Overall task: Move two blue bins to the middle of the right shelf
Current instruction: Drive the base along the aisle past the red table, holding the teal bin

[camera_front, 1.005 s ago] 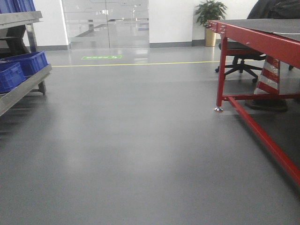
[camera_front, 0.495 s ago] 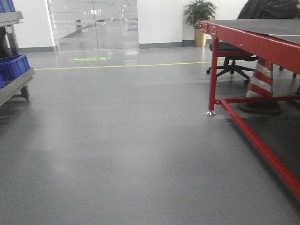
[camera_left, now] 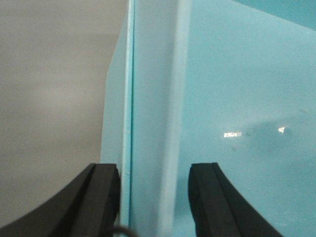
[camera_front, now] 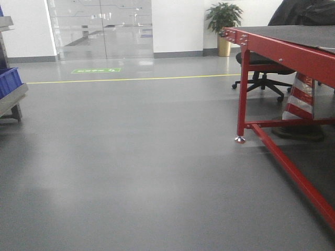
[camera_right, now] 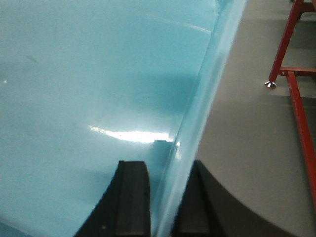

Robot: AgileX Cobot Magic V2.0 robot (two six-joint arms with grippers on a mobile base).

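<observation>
The left claw (camera_left: 154,170) and right claw (camera_right: 164,168) each clamp a side wall of a pale blue bin (camera_right: 74,74), holding it above the gray floor (camera_front: 131,157) near a red-framed tabletop (camera_front: 285,49).

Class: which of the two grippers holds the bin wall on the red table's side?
The right gripper: beyond its wall of the blue bin stands a leg of the red table. Beside the left gripper lies only bare floor.

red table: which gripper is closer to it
Right. Right gripper clamps the blue bin wall facing the red table; left gripper grips a wall facing only floor.
</observation>
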